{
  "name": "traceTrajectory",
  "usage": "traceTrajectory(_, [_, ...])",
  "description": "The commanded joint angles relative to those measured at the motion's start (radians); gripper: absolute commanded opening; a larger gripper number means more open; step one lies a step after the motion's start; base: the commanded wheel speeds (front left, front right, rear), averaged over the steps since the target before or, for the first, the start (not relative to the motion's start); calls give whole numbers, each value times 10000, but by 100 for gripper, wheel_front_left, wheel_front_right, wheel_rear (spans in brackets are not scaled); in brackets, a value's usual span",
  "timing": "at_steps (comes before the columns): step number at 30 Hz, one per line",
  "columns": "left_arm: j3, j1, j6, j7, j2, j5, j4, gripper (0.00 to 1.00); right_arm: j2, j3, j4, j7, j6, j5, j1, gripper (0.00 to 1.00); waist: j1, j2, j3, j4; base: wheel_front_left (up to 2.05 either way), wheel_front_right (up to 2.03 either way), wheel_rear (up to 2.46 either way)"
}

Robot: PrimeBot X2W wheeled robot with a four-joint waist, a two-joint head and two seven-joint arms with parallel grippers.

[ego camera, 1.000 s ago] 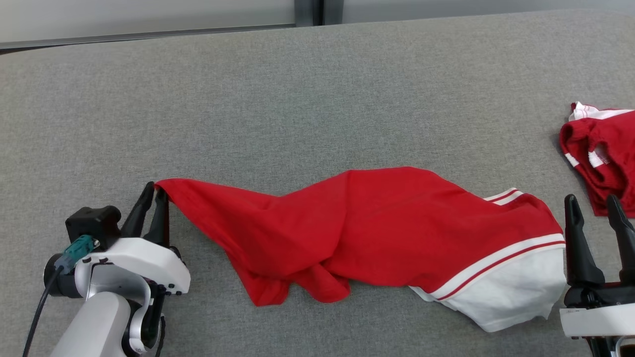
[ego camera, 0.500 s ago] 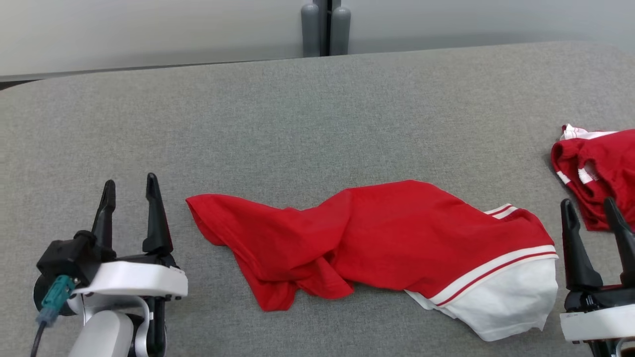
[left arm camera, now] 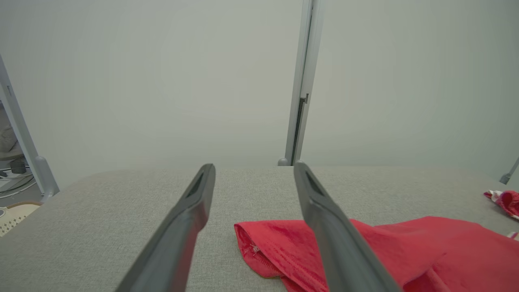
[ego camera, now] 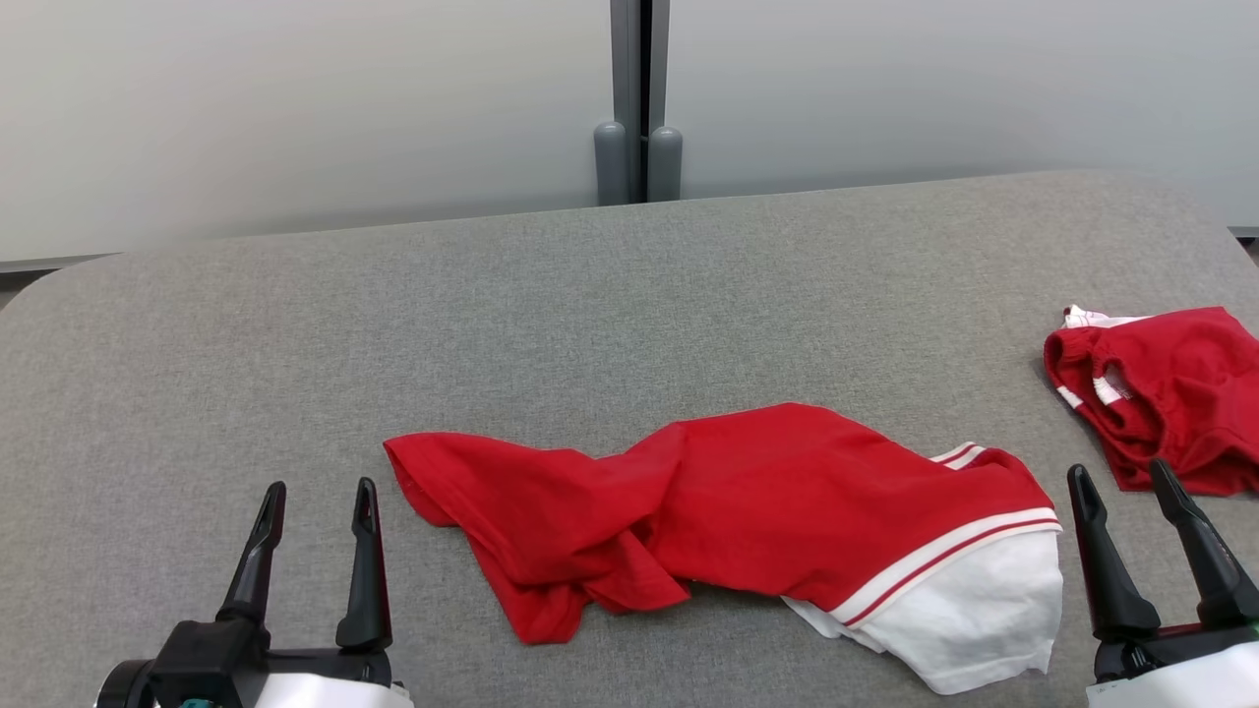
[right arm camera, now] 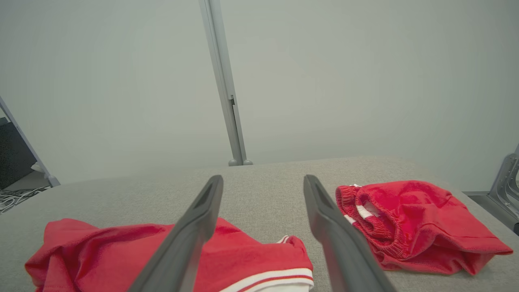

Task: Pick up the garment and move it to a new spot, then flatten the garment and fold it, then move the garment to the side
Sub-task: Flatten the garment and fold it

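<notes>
Nearest us, our left claw [ego camera: 321, 487] and right claw [ego camera: 1119, 469] both stood wide open, holding nothing. Between them the garment [ego camera: 748, 492], red with a white striped end, lay crumpled on the grey tabletop [ego camera: 590, 295]. Farther off to the right lay a second red garment [ego camera: 1170, 393]; beyond the tabletop's far edge rose a grey post [ego camera: 637, 147].
</notes>
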Motion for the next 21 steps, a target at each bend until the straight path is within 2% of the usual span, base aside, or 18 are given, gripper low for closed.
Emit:
traceTrajectory(1, [-8, 54, 80, 76, 97, 109, -97, 100, 21, -22, -31, 52, -2, 6, 52, 100, 0, 0, -16, 5, 0, 0, 0])
traceTrajectory(16, [-103, -104, -39, 227, 337, 90, -287, 100, 70, -174, -218, 86, -1, 35, 45, 100, 0, 0, 107, 127, 0, 0, 0])
traceTrajectory(21, [-972, -501, -517, 862, 251, 224, -108, 100, 89, -139, -200, 23, -1, 97, -96, 100, 0, 0, 339, 127, 0, 0, 0])
